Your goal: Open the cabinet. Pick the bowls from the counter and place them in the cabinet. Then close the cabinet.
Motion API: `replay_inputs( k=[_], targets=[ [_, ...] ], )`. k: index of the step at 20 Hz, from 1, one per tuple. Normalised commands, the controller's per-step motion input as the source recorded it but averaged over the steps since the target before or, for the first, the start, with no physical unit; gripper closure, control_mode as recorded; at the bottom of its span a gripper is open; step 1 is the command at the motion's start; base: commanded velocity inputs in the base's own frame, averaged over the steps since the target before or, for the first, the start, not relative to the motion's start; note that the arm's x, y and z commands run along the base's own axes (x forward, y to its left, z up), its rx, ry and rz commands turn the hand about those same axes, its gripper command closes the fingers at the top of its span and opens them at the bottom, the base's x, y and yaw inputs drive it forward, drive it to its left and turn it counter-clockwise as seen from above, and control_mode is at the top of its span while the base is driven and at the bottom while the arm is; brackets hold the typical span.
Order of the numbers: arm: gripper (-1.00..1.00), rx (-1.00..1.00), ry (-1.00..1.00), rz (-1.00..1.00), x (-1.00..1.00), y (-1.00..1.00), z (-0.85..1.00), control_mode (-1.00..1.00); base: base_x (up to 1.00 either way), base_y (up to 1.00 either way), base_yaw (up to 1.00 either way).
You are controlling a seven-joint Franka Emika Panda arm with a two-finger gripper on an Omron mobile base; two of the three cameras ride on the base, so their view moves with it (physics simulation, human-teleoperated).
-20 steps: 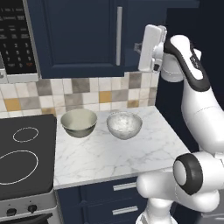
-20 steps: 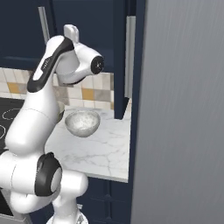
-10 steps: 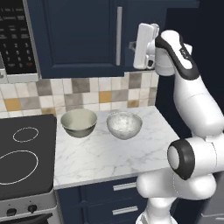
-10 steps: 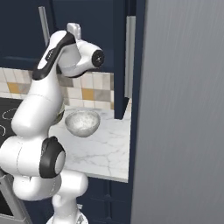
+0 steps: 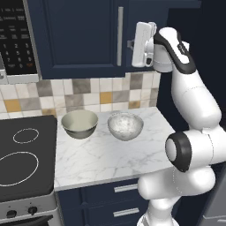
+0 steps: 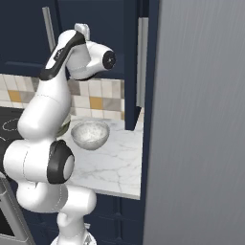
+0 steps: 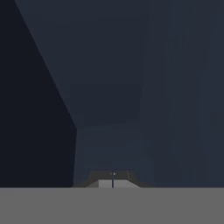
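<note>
Standing raised at wall-cabinet height: white Franka arm, its two-finger gripper [image 5: 130,44] pointed at the dark navy two-door wall cabinet [image 5: 75,35]. Jaws fully closed, tips pressed together in the hand view, nothing held.

Item 1. Cabinet. Left door [image 5: 66,39] closed, with a long vertical silver bar handle [image 5: 120,35] just left of the gripper. In the right base view the right-hand door [image 6: 140,62] appears swung outward, edge-on, its own silver bar handle [image 6: 142,62] facing the camera. The hand view looks into what seems to be the dark navy interior; no shelf detail can be made out.

Item 2. Plain beige-grey round deep bowl [image 5: 79,124], upright on the white marble counter with grey veining [image 5: 110,159], near the tiled backsplash [image 5: 66,95].

Item 3. White-grey marbled speckled round deep bowl [image 5: 125,125], upright, just right of the beige one, apart from it.

Item 4. Black stovetop with white rings [image 5: 22,163], left of the counter. Black microwave [image 5: 15,39] above it.

Status, as judged: opening stage; both bowls not yet moved.

Risks:
- Closed jaws cannot take a bowl rim; descending without opening them would knock or tip a bowl.
- Left door remaining shut narrows access; a carried bowl could strike its edge.
- Elbow swinging low could sweep the marbled bowl, which sits nearest the arm.
</note>
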Motion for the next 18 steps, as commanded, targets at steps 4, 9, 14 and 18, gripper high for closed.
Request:
replay_inputs(
  k=[4, 9, 14, 18],
  targets=[
    [1.0, 0.0, 0.0, 0.03, 0.2, 0.16, 0.0, -1.0, 0.0, 0.0, 0.0],
    [1.0, 0.0, 0.0, 0.03, 0.23, 0.18, 0.0, -1.0, 0.0, 0.0, 0.0],
    [1.0, 0.0, 0.02, 0.05, -0.06, 0.39, 0.0, -1.0, 0.0, 0.0, 0.0],
    [1.0, 0.0, 0.0, 0.16, -0.59, 0.46, 0.0, -1.0, 0.0, 0.0, 0.0]
  ],
)
